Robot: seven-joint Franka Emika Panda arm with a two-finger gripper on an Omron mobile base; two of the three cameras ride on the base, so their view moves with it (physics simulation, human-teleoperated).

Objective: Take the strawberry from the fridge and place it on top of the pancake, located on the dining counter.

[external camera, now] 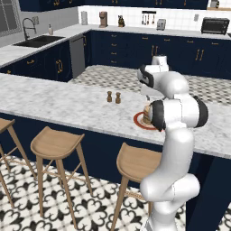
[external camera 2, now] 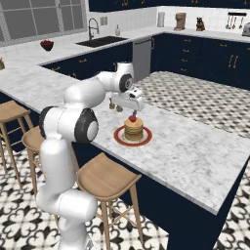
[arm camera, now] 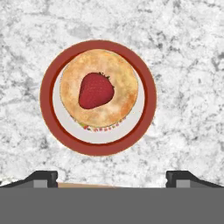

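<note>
Strawberry (arm camera: 96, 90) lying on top of the pancake (arm camera: 99, 89), which sits on the red-rimmed plate (arm camera: 98, 147) on the marble surface (arm camera: 183, 65) of the dining counter, toward its near edge above the stools (external camera 2: 107, 179). Gripper (arm camera: 111, 178) poised directly above the stack, fingers (arm camera: 43, 177) spread wide apart and clasping nothing. Placement apparently done; little left beyond drawing the arm clear without nudging the berry.

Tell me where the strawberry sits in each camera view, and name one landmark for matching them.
Left base view: not visible; the arm covers most of the pancake stack.
Right base view: strawberry near centre, atop the pancake.
Hand view: upper left of centre, on the stack.
Shared landmark: the red-rimmed plate.
</note>
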